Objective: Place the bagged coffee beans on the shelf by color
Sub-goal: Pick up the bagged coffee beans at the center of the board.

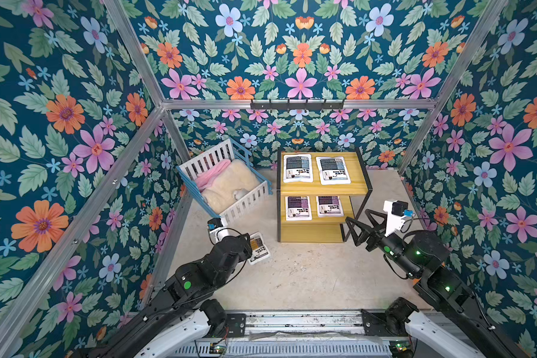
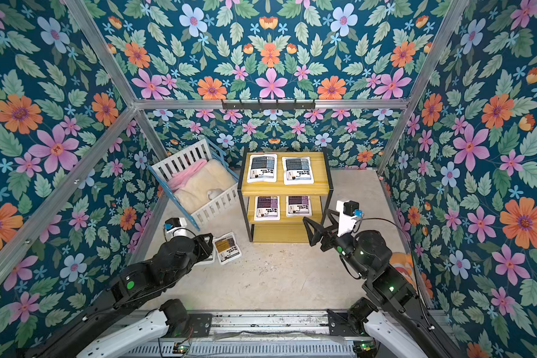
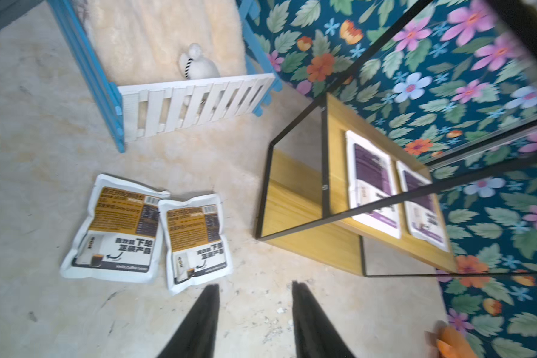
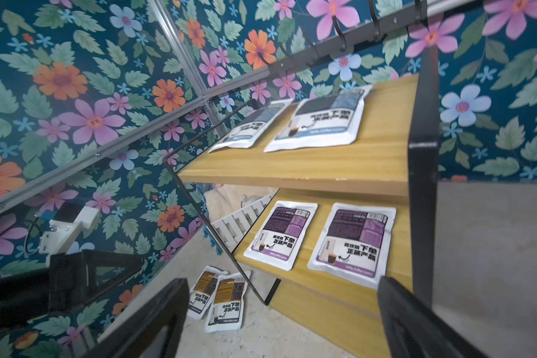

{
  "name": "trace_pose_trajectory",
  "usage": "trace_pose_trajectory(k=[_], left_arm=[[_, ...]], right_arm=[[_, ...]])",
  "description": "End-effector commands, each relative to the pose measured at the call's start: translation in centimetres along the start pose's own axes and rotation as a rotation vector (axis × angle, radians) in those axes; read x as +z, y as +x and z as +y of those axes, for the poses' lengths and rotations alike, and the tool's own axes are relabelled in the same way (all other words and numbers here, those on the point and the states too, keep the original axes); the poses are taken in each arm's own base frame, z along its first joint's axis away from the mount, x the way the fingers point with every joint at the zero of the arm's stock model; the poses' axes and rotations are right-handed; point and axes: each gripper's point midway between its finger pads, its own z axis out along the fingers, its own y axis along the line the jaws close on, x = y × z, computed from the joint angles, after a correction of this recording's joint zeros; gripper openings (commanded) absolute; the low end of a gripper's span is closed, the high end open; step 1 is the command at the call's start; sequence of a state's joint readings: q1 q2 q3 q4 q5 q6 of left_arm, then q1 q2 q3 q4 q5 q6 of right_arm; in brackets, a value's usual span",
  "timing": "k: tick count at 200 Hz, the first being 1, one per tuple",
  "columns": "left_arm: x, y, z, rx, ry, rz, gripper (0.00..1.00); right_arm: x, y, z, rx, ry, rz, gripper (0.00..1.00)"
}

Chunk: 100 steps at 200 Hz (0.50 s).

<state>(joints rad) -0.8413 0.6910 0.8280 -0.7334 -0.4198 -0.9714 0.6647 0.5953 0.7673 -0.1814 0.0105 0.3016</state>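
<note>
With the left pincer (image 3: pixel 254 285) parted and empty still well away from the nearer yellow-brown pouch (image 3: pixel 196 241), lying on the bench (image 3: pixel 44 124) against its twin (image 3: pixel 118 229), best nip that pouch's free edge alone and carry it to the shelf's (image 3: pixel 335 148) bare bottom board (image 3: pixel 292 198).

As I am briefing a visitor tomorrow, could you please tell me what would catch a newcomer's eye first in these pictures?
The loud floral wallpaper covers every wall. Centre-rear stands the yellow shelf, blue-grey pouches on its top tier and purple pouches on the middle one. Two yellow-brown pouches lie on the floor by the left arm.
</note>
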Motion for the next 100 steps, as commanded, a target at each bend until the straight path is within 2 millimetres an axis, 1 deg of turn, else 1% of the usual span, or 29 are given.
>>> trace_pose_trajectory(k=[1, 7, 16, 28, 40, 57, 68, 74, 84, 90, 100], left_arm=[[1.8, 0.8, 0.0, 0.063, -0.013, 0.078, 0.44], [2.4, 0.7, 0.0, 0.059, -0.009, 0.086, 0.44], [3.6, 0.6, 0.2, 0.047, -0.005, 0.11, 0.45], [5.3, 0.6, 0.8, 0.009, 0.001, 0.159, 0.45], [7.0, 0.5, 1.9, -0.056, -0.006, 0.191, 0.45], [9.1, 0.0, 2.9, -0.104, -0.019, 0.174, 0.45], [10.2, -0.4, 3.3, -0.102, -0.047, 0.158, 0.45], [10.9, -0.4, 3.5, -0.099, -0.071, 0.165, 0.45], [12.2, -0.3, 3.9, -0.092, -0.125, 0.189, 0.44], [12.9, -0.2, 4.3, -0.087, -0.168, 0.21, 0.43], [13.9, -0.3, 4.4, -0.072, -0.213, 0.23, 0.41]], right_arm=[[0.2, 2.0, -0.1, 0.199, 0.006, 0.099, 0.99], [0.1, 1.8, -0.6, 0.269, 0.032, 0.078, 0.99], [-0.7, 1.3, -1.3, 0.389, 0.065, 0.026, 0.99], [-1.7, 0.5, -0.4, 0.408, -0.014, -0.036, 0.99], [-2.1, 0.5, -0.6, 0.443, -0.023, -0.057, 0.99], [-1.4, 1.6, -1.4, 0.447, 0.034, -0.015, 0.99], [-1.0, 2.5, -2.4, 0.452, 0.097, 0.021, 0.99], [-0.7, 2.9, -2.6, 0.431, 0.108, 0.037, 0.99], [-0.5, 3.3, -2.1, 0.366, 0.084, 0.065, 0.99], [-0.4, 3.8, -2.4, 0.359, 0.103, 0.081, 0.99], [-0.2, 4.5, -3.4, 0.353, 0.156, 0.106, 0.99]])
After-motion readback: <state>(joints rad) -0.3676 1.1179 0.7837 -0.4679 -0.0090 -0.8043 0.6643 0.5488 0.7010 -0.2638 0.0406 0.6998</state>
